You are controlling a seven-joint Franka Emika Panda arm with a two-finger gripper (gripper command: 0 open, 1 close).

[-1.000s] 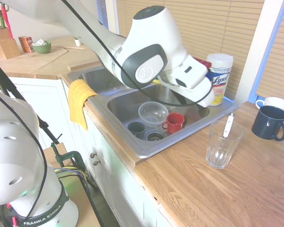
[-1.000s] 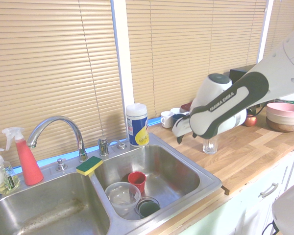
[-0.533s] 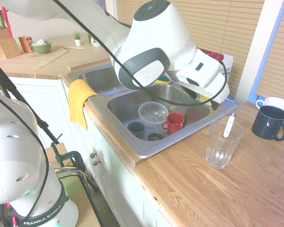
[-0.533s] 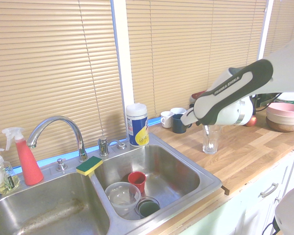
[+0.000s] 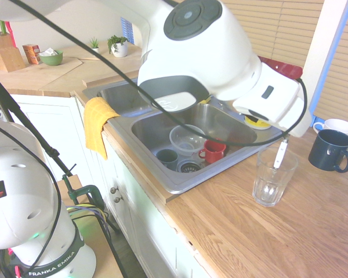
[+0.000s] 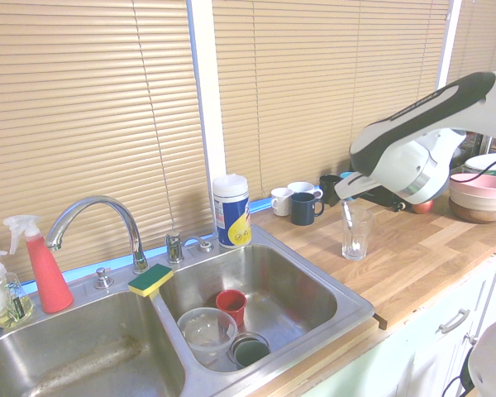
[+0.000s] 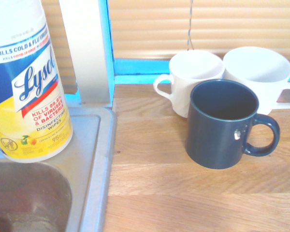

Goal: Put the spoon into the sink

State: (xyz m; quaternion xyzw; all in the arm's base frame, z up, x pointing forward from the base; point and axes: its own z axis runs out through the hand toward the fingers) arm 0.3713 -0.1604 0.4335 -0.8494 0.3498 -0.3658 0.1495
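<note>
The slim white-handled metal spoon (image 5: 280, 154) is leaning in the clear fluted drinking glass (image 5: 269, 184), beside the brushed-steel two-basin sink (image 5: 180, 184). Near the glass, the white gripper (image 6: 348, 195) is hovering with its jaws spread. The wrist view is showing the wipes canister's lettering (image 7: 41, 92), which neither exterior view is making readable.

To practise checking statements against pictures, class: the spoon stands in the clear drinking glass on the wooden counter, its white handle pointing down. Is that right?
Not quite: the first exterior view shows the white handle pointing up.
</note>
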